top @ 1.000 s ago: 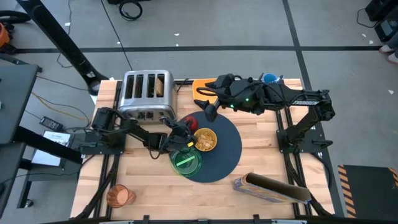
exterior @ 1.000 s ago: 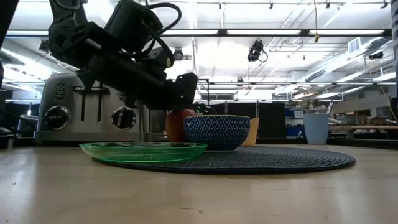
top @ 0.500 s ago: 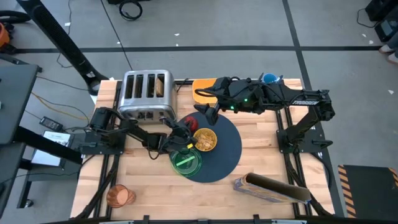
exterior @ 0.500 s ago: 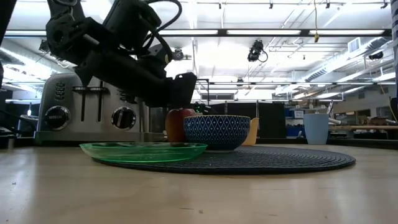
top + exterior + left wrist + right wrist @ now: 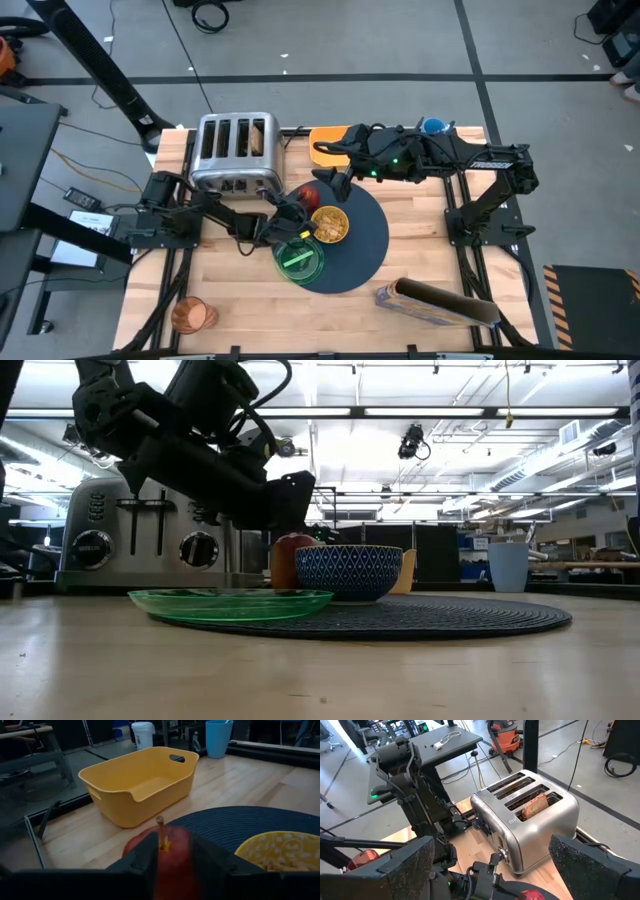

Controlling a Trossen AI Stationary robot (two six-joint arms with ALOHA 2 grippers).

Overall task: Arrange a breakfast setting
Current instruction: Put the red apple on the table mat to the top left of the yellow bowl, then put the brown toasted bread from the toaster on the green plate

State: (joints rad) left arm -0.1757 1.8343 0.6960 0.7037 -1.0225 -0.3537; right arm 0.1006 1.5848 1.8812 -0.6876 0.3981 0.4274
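A: Report task status.

B: The mat [image 5: 352, 240] lies on the table [image 5: 430, 270]. On it stand the cereal bowl [image 5: 330, 225], filled, the green plate [image 5: 299, 260] at its near-left edge, and the apple [image 5: 306, 194] at its far-left edge, just beside the bowl. Judged outstanding: the toast slice [image 5: 257, 139] is in the toaster [image 5: 236, 152]; the amber cup [image 5: 192, 315] stands at the table's near-left corner, well apart from the mat. No spoon is visible.

A: Report claw states.

B: Left claw [image 5: 172, 857]: fingers [image 5: 150, 860] stand narrowly apart on either side of the apple; whether the pads press it or have let go cannot be told. Right claw [image 5: 330, 172]: fingers [image 5: 407, 867] spread wide, holding nothing, hovering over the mat's far edge near the yellow bin [image 5: 330, 143].
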